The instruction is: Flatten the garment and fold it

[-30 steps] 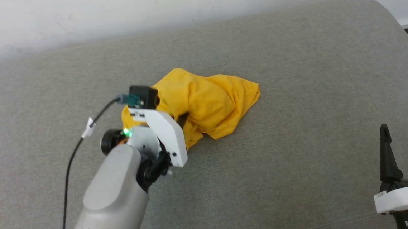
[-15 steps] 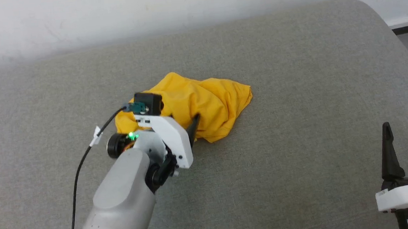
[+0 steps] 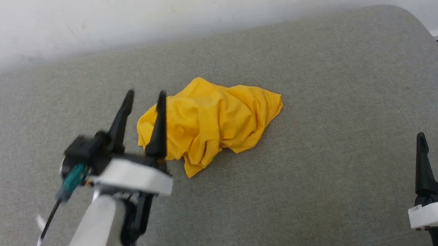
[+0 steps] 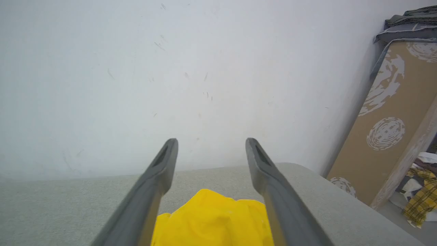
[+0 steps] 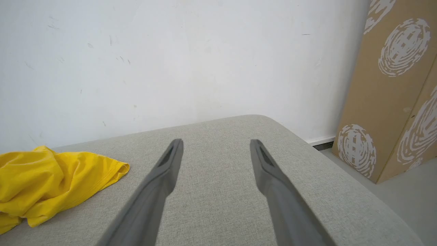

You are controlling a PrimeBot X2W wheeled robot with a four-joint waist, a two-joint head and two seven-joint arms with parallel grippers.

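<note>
- Just let go of the yellow T-shirt (image 3: 211,119) with the left tool (image 3: 145,93): a second ago shut and buried in the cloth, now drawn up and back toward the robot, fingers spread wide with nothing between them.
- Left behind as a crumpled heap near the middle of the grey upholstered worktop (image 3: 315,73), no longer tugged by any pinch; no print or neck patch in sight among the creases.
- Probably a fresh grasp in the making: nothing flattened yet, no hem, sleeve or collar laid out, folding not yet begun.
- Parked low at the near right with the right tool (image 3: 437,136), likewise wide apart and empty, well clear of the cloth.
- Plenty of bare surface on every side of the heap for spreading it out.
- Worth minding: the rounded far-right corner of the worktop with a drop to the floor (image 5: 423,198) beyond it, and the white wall (image 3: 195,9) close behind the far edge, so likely little room for a tool reaching past the back.
</note>
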